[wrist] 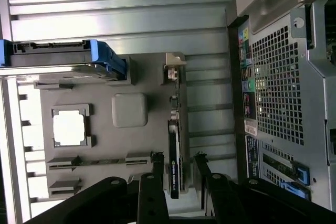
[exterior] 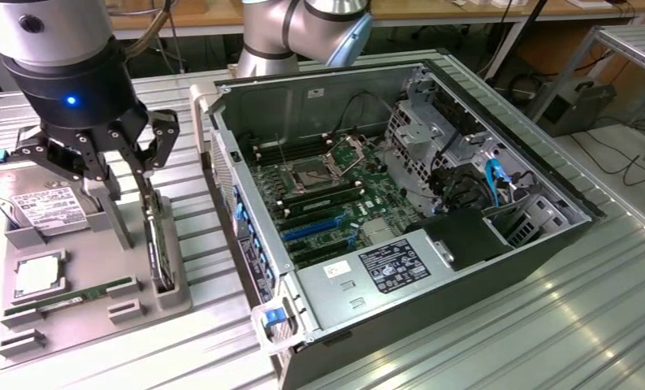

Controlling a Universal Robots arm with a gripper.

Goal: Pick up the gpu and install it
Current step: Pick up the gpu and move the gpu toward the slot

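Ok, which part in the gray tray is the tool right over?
The thin black card standing on edge nearest the computer; the tool straddles it.

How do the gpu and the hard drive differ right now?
The gpu is dark and thin; the hard drive is silvery, thicker, white-labelled. The gpu runs at right angles to the hard drive. The open gripper straddles the gpu, not the hard drive. Both stand on edge in the gray holder.
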